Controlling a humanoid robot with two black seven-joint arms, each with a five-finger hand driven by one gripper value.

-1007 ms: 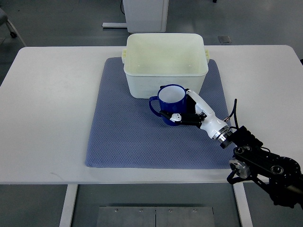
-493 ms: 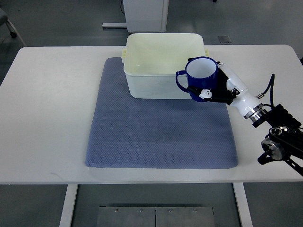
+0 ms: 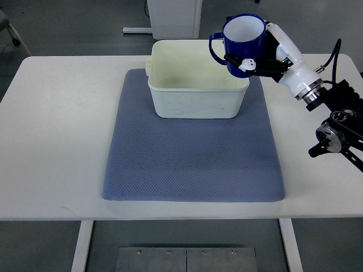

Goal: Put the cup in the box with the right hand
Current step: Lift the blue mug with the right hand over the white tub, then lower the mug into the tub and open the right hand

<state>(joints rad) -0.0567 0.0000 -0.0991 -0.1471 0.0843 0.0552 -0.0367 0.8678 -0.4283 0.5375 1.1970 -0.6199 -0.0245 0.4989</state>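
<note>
Top view | right robot hand (image 3: 262,54) clasps cup (image 3: 244,37); above box (image 3: 198,79) far-right rim

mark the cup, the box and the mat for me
blue cup (image 3: 245,35), top view, on its white inner wall.
white plastic box (image 3: 195,105), top view, on its near outer wall.
blue-grey mat (image 3: 193,161), top view, on the bare area in front of the box.

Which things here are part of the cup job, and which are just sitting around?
Part of the job:
- blue enamel mug with white inside, held upright
- cream plastic box, open and empty
- right hand, gripping the mug over the box's far right corner

Just there:
- blue-grey textured mat under the box
- white table
</note>
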